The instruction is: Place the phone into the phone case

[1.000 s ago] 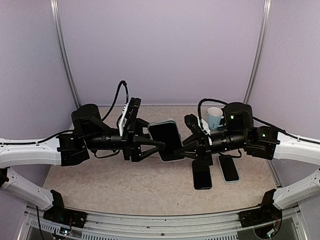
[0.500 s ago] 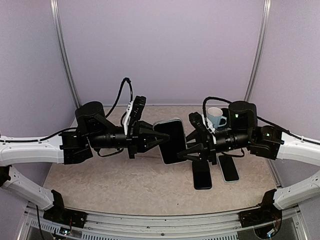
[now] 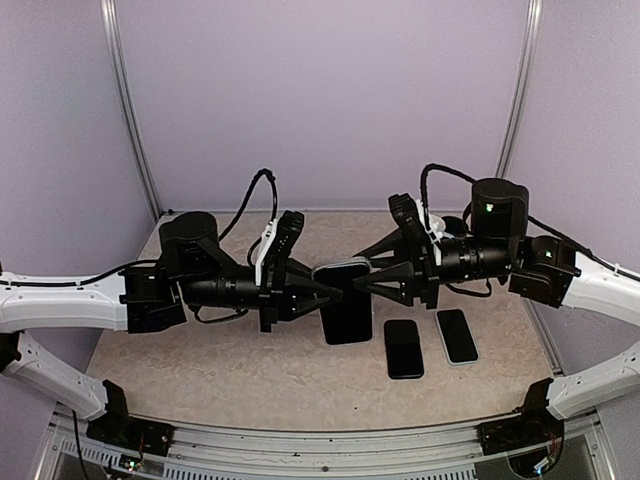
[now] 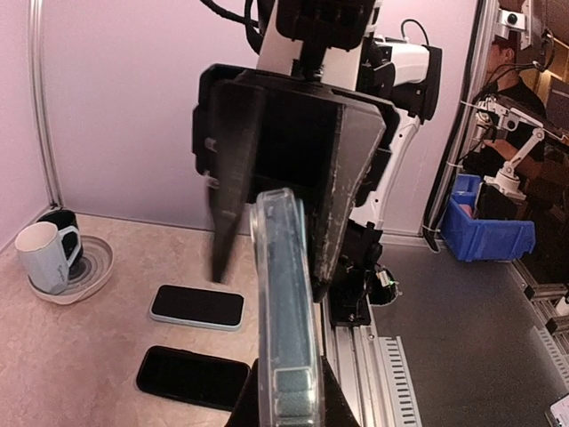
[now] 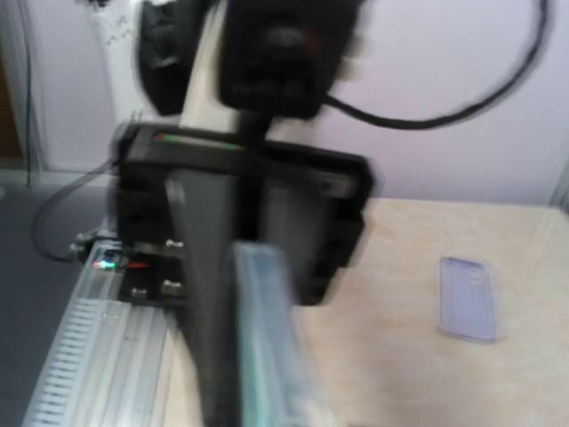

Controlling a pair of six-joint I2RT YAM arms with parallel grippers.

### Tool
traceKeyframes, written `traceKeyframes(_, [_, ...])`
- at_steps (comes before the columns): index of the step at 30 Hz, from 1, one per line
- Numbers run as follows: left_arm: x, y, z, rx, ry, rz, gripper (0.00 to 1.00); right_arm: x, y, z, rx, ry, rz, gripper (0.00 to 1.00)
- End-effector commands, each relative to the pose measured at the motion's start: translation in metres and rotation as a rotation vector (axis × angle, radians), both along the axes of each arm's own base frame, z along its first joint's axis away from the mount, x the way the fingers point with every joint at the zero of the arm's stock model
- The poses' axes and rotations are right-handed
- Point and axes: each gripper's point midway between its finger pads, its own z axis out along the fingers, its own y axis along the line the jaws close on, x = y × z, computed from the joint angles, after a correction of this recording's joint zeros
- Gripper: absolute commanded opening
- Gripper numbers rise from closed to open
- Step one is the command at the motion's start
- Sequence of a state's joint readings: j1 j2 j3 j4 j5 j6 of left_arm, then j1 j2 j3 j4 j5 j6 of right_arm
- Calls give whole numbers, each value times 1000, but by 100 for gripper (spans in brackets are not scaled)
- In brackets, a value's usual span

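A dark-screened phone (image 3: 348, 310) hangs upright above the table between the two arms. Edge-on in the left wrist view it shows a teal side inside a clear case rim (image 4: 283, 302). My left gripper (image 3: 318, 293) is shut on its left edge, fingers pinching it (image 4: 284, 396). My right gripper (image 3: 362, 284) straddles the phone's upper end, a black finger (image 4: 233, 178) on each side. The blurred right wrist view shows the teal edge (image 5: 267, 347) against one finger; whether those jaws press it is unclear. A loose translucent lilac case (image 5: 468, 298) lies on the table.
Two more phones lie flat right of centre: a black one (image 3: 404, 348) and one with a pale blue rim (image 3: 457, 336). A white mug (image 4: 44, 258) stands on a round dish at the back right. The rail runs along the near edge (image 3: 320, 440).
My left gripper closed on the phone. My right gripper let go, opened, rose with its arm and narrowed again around the phone's upper end. The phone shifted slightly right.
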State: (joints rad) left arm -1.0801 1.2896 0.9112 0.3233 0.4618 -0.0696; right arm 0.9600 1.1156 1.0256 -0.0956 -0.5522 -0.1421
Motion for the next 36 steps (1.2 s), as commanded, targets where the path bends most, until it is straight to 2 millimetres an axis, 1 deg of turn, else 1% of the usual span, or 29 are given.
traceKeyframes(1, [-5, 2, 26, -68, -57, -5, 0, -9, 6, 13, 27, -9, 74, 0])
traceKeyframes(4, [-6, 2, 28, -75, -65, -5, 0, -5, 9, 5, -5, 22, 63, 0])
traceKeyframes(7, [-6, 2, 26, -71, -65, -5, 0, -9, 9, 4, -7, 37, 88, 0])
traceKeyframes(9, [-4, 1, 24, -66, -58, 8, 0, -4, 10, 2, -11, 54, 59, 0])
traceKeyframes(10, [-1, 1, 24, -65, -56, 23, 0, 4, 9, -1, -17, 68, 13, 11])
traceKeyframes(11, [2, 2, 25, -68, -54, 40, 0, 11, 8, -9, -32, 92, -34, 40])
traceKeyframes(12, [5, 4, 28, -75, -53, 61, 0, 14, 6, -18, -51, 111, -52, 56])
traceKeyframes(13, [8, 5, 29, -78, -50, 80, 0, 16, 3, -33, -75, 136, -64, 64])
traceKeyframes(14, [10, 8, 30, -85, -48, 94, 0, 17, 1, -44, -86, 161, -76, 68])
traceKeyframes(16, [12, 13, 32, -103, -42, 101, 0, 21, -2, -67, -112, 207, -107, 71])
traceKeyframes(17, [12, 14, 33, -109, -33, 101, 0, 23, -1, -77, -125, 254, -119, 69])
traceKeyframes(18, [13, 15, 33, -112, -27, 100, 0, 21, 2, -84, -138, 284, -100, 64])
traceKeyframes(19, [13, 15, 31, -112, -18, 98, 0, 18, 6, -88, -144, 309, -75, 51])
traceKeyframes(20, [15, 15, 31, -110, -10, 98, 0, 16, 10, -88, -144, 326, -53, 34])
traceKeyframes(22, [17, 12, 26, -99, 8, 91, 0, 14, 14, -83, -118, 331, -28, 7])
traceKeyframes(23, [18, 11, 24, -95, 17, 92, 0, 14, 14, -81, -102, 327, -28, 0])
traceKeyframes(25, [23, 9, 20, -80, 36, 107, 0, 20, 12, -77, -68, 325, -66, 0])
traceKeyframes(26, [30, 9, 16, -67, 54, 141, 6, 27, 9, -79, -61, 345, -113, 0])
traceKeyframes(27, [44, 11, 12, -57, 77, 206, 31, 38, 6, -84, -63, 385, -173, 0])
traceKeyframes(28, [64, 17, 6, -46, 108, 318, 69, 50, 3, -94, -81, 445, -231, 0])
traceKeyframes(29, [88, 27, -2, -32, 138, 452, 95, 63, -2, -106, -105, 530, -286, 0])
traceKeyframes(30, [115, 42, -13, -12, 175, 597, 99, 73, -6, -121, -139, 620, -336, 0])
traceKeyframes(31, [141, 58, -24, 18, 223, 729, 99, 82, -9, -137, -177, 703, -386, 0])
traceKeyframes(32, [163, 74, -47, 95, 289, 830, 99, 84, -9, -152, -209, 777, -413, 0])
traceKeyframes(33, [183, 86, -70, 157, 360, 912, 99, 84, -7, -169, -246, 850, -433, 0])
traceKeyframes(34, [197, 100, -87, 205, 428, 978, 99, 82, -6, -183, -273, 927, -441, 0])
traceKeyframes(35, [209, 110, -107, 249, 498, 1021, 99, 80, -3, -203, -310, 1004, -450, 0])
traceKeyframes(36, [214, 112, -127, 289, 553, 1029, 99, 77, -2, -217, -334, 1075, -462, 0])
